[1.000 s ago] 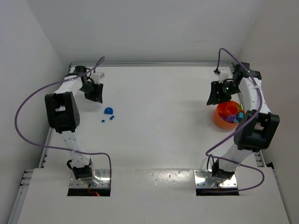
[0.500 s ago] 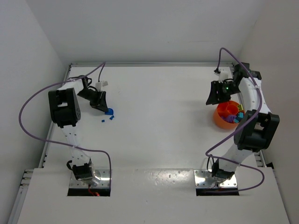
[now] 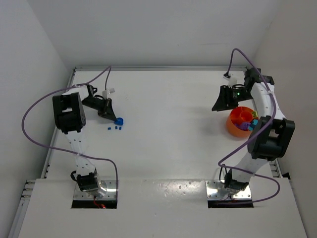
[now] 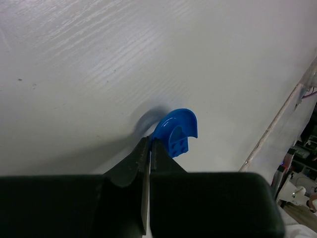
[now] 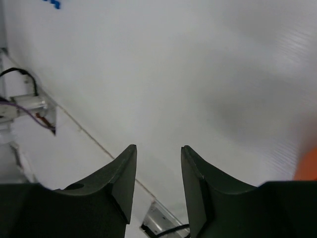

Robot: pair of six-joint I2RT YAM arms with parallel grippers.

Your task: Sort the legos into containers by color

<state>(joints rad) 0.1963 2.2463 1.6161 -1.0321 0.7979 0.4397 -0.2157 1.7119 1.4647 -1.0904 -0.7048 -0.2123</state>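
A blue arch-shaped lego [image 4: 176, 131] lies on the white table at the left, also seen in the top view as the blue lego [image 3: 118, 120]. My left gripper [image 4: 149, 141] is down at it with its jaws pressed together and the lego's near edge pinched at their tips; from above the left gripper [image 3: 113, 117] touches it. Three tiny blue legos [image 3: 115, 128] lie just in front. The orange container [image 3: 241, 121] at the right holds mixed coloured legos. My right gripper [image 5: 158, 148] is open and empty, and the right gripper [image 3: 217, 106] hovers left of the container.
A purple cable loops from each arm. The left wall runs close behind the left arm [image 3: 69, 111]. The table's metal edge rail [image 4: 277, 119] shows to the right in the left wrist view. An orange sliver of the container [image 5: 309, 166] shows at the right wrist view's edge.
My left gripper came down from just behind and left onto the blue arch lego and shut. The right gripper shifted slightly left, away from the container, still open.
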